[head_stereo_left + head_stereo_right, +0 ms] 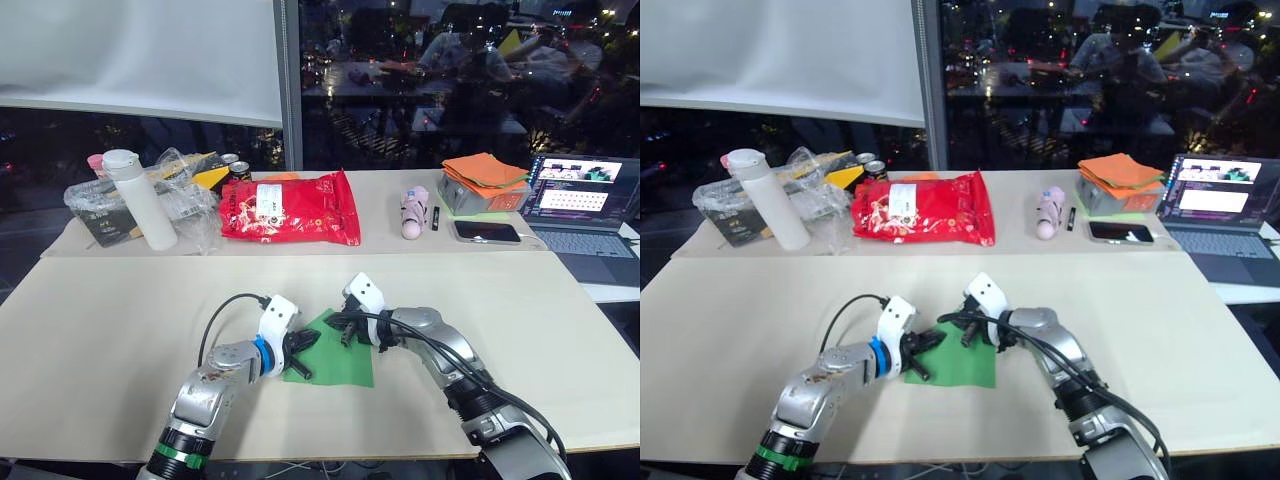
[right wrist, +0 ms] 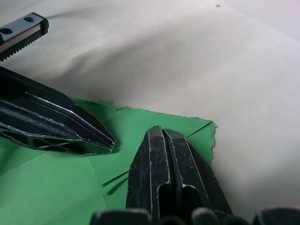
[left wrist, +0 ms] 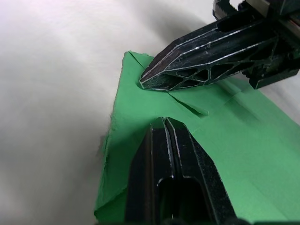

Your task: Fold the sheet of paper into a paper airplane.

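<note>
Two pincers are down on the sheet of paper [image 1: 335,362] at the near middle of the tabletop [image 1: 120,330], which is already creased with a folded-in corner. Our left pincer [image 1: 300,345] has its fingers squeezed together with nothing between them, tips pressing the green surface. Same for our right pincer [image 1: 345,325], closed and empty, just beside it near the folded corner. Our worry: paper this thin slides on that smooth top, so an uneven push could skew the crease or tear the ragged edge. Further back sit a red bag [image 1: 290,208], a white bottle [image 1: 140,198], an orange paper stack [image 1: 485,172] and a laptop [image 1: 585,210].
</note>
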### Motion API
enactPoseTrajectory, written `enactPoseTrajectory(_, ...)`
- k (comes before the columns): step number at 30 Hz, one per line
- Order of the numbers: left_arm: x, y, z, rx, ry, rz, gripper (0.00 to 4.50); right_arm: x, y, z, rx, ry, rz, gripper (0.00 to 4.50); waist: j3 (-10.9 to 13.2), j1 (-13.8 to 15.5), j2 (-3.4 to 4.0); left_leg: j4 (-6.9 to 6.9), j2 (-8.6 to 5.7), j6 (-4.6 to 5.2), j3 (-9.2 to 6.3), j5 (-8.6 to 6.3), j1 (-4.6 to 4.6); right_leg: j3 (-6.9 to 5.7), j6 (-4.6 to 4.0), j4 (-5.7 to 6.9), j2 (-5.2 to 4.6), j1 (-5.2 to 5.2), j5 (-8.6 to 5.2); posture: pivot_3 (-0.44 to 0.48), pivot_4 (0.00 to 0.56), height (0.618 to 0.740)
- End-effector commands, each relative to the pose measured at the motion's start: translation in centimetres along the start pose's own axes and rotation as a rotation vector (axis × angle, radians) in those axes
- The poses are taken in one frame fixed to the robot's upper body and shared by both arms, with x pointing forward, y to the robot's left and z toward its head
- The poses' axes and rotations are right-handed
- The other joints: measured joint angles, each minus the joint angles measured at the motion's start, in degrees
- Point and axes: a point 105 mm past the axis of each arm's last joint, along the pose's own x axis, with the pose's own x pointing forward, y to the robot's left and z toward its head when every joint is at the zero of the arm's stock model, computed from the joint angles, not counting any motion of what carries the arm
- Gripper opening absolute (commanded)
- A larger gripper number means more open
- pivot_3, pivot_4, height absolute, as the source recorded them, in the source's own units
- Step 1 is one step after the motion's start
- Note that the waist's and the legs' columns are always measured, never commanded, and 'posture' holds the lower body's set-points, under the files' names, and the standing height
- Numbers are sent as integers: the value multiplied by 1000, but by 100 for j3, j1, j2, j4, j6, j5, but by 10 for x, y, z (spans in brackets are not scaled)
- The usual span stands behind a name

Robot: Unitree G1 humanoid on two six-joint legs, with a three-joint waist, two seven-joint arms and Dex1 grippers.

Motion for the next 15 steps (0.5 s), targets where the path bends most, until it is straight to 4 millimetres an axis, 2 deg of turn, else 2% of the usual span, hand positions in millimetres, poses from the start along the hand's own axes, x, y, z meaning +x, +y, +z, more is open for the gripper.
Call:
enactPoseTrajectory(1, 0, -6, -3, -5, 11, -7, 41, 1, -2, 20, -53, -60, -11, 0, 0, -11, 1, 0, 0, 0, 0, 0, 0, 0, 0, 1, 0, 0, 0, 0, 150, 732)
enactPoseTrajectory(9, -3, -1, -3, -20, 9, 9, 41, 10, -6, 16, -97, -18, -14, 0, 0, -9, 1, 0, 0, 0, 0, 0, -3, 0, 0, -1, 0, -3, 0, 0, 150, 732)
enactPoseTrajectory(15, -5, 1, -3, -23, 11, 16, 41, 6, -16, 19, -84, -37, -61, 0, 0, -13, 1, -1, 0, 0, 0, 0, -3, 0, 0, 0, 0, -3, 0, 0, 150, 732)
